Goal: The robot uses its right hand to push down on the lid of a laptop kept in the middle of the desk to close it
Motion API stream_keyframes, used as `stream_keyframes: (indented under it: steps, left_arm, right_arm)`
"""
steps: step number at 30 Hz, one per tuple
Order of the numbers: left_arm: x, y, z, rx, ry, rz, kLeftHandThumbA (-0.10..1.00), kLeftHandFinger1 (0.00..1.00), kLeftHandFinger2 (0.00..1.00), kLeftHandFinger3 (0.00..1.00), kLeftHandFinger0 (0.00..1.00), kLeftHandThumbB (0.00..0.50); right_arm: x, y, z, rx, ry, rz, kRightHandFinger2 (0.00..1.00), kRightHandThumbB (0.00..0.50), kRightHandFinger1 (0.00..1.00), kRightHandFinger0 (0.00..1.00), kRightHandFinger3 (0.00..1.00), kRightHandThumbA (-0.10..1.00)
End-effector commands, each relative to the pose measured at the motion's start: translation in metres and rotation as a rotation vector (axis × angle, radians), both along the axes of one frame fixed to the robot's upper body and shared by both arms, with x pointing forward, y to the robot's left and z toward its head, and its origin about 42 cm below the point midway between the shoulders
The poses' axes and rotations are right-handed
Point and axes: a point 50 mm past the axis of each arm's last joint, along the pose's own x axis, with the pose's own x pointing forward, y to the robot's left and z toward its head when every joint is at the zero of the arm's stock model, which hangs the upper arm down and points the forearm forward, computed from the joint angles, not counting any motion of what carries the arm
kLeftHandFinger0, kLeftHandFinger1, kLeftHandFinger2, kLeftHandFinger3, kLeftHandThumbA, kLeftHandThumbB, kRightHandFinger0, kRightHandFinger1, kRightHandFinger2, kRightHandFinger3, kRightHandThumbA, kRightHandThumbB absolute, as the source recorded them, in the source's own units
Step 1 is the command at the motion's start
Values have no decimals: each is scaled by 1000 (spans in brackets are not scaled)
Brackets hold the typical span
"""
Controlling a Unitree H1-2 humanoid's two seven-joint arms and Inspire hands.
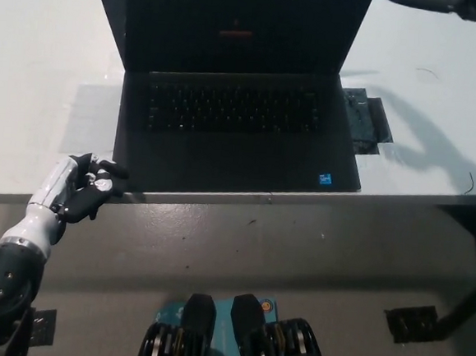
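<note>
A black laptop point(235, 112) stands open in the middle of the white desk point(41, 63), its lid upright and its dark screen point(233, 25) facing me. My black right hand point(449, 5) reaches in at the top right corner, just right of the lid's upper edge, blurred and cut by the frame, its fingers stretched toward the lid. My white left hand point(80, 189) rests at the desk's front edge, left of the laptop's front corner, with its fingers loosely curled and holding nothing.
A small dark flat piece point(364, 122) lies on the desk against the laptop's right side. The desk's front edge point(302, 198) runs across the middle, with grey floor point(240, 252) below. A dark stand foot point(425, 320) sits at lower right.
</note>
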Motion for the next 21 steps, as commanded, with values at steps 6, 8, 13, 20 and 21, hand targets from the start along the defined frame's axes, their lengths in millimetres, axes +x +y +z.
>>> stream_keyframes:
  steps: [6,8,13,20,21]
  left_arm:
    - [4,1,17,14,-38,-22,36,419,516,517,155,170]
    - [5,1,19,9,-49,-26,-7,391,497,522,119,162]
    - [2,0,23,32,-48,-33,-30,453,549,599,213,144]
    - [2,-3,24,24,-41,-37,-52,423,529,571,167,146]
    - [3,-3,23,22,-41,-40,-46,417,526,561,151,151]
  right_arm:
    - [17,30,34,-185,-107,7,1000,445,1000,1000,1000,441]
    - [27,32,29,-219,-103,4,1000,444,1000,1000,1000,453]
    - [44,32,5,-279,-68,-5,994,444,1000,1000,1000,445]
    - [60,27,-20,-359,-59,-51,999,484,1000,1000,1000,537]
    - [63,26,-21,-368,-55,-55,1000,484,1000,1000,1000,539]
